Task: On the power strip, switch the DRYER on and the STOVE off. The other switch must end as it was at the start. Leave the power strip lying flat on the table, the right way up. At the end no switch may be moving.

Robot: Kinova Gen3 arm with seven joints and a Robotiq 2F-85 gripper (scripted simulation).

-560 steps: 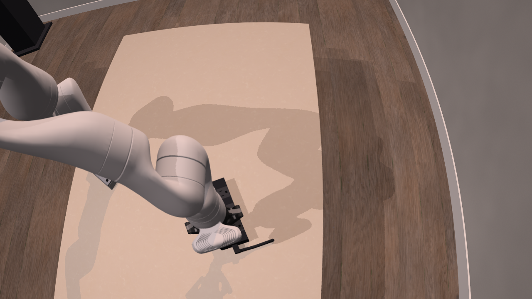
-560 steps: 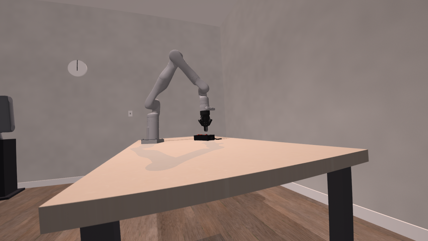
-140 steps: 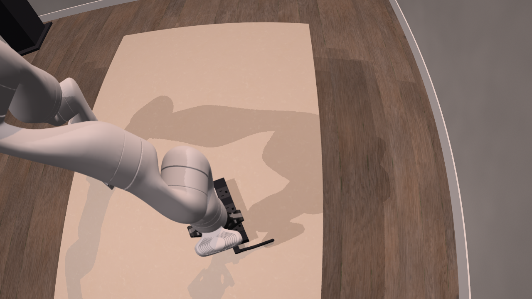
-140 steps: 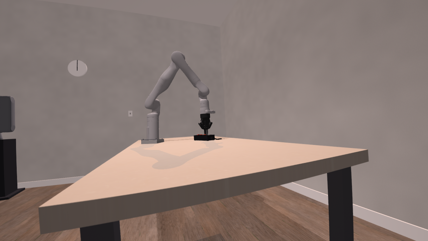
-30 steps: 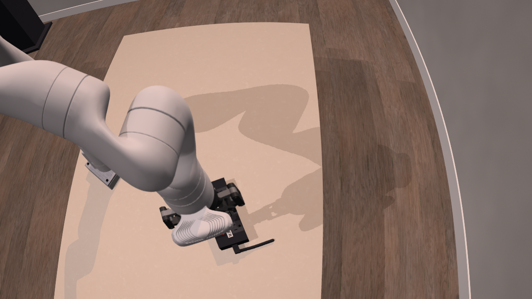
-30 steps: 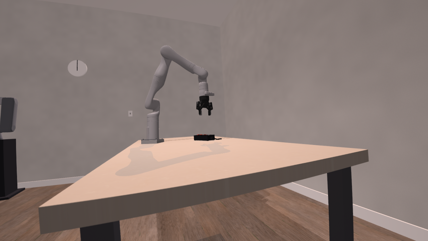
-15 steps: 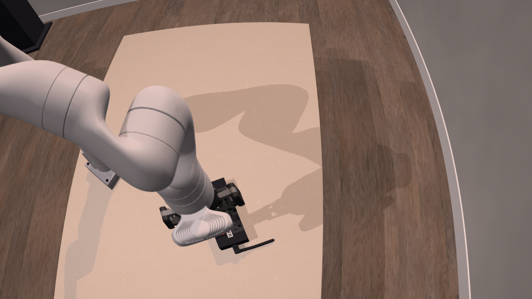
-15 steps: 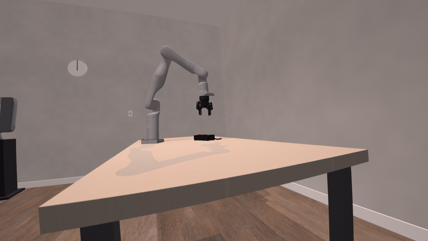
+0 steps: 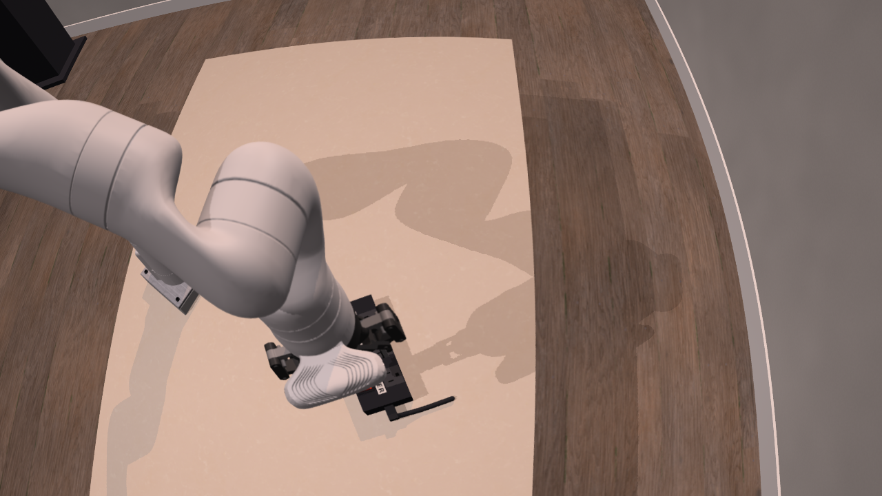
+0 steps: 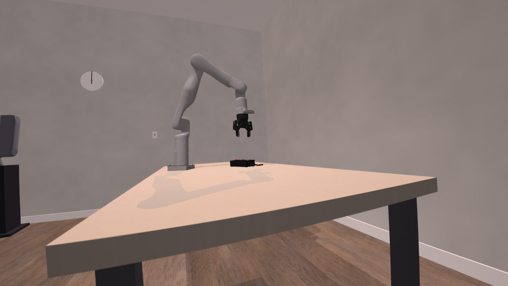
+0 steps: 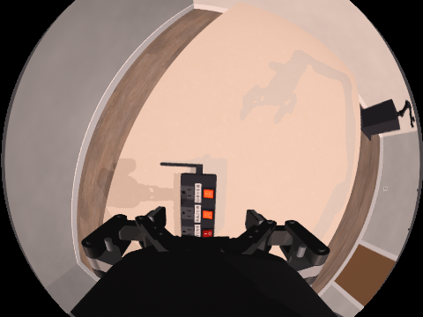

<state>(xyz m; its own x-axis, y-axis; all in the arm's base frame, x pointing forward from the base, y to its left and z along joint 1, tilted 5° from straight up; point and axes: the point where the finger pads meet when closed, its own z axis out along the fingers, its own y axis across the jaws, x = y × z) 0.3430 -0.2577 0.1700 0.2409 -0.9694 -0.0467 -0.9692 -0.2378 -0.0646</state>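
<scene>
The black power strip (image 11: pixel 197 206) lies flat on the tan table, right way up, with its short cable (image 11: pixel 181 165) at the far end. In the wrist view three switches run along its right side. The far two (image 11: pixel 207 194) (image 11: pixel 207 215) glow bright orange. The near one (image 11: pixel 207 234) is a darker red. The labels are small and hard to read. My gripper (image 10: pixel 243 133) hangs well above the strip, fingers wide open and empty. In the overhead view the arm covers most of the strip (image 9: pixel 383 384).
The arm's base (image 10: pixel 180 167) is bolted to the table near the back edge. The strip (image 10: pixel 241 163) lies close to the table's far side. A black stand (image 10: pixel 8 199) is on the floor at the left.
</scene>
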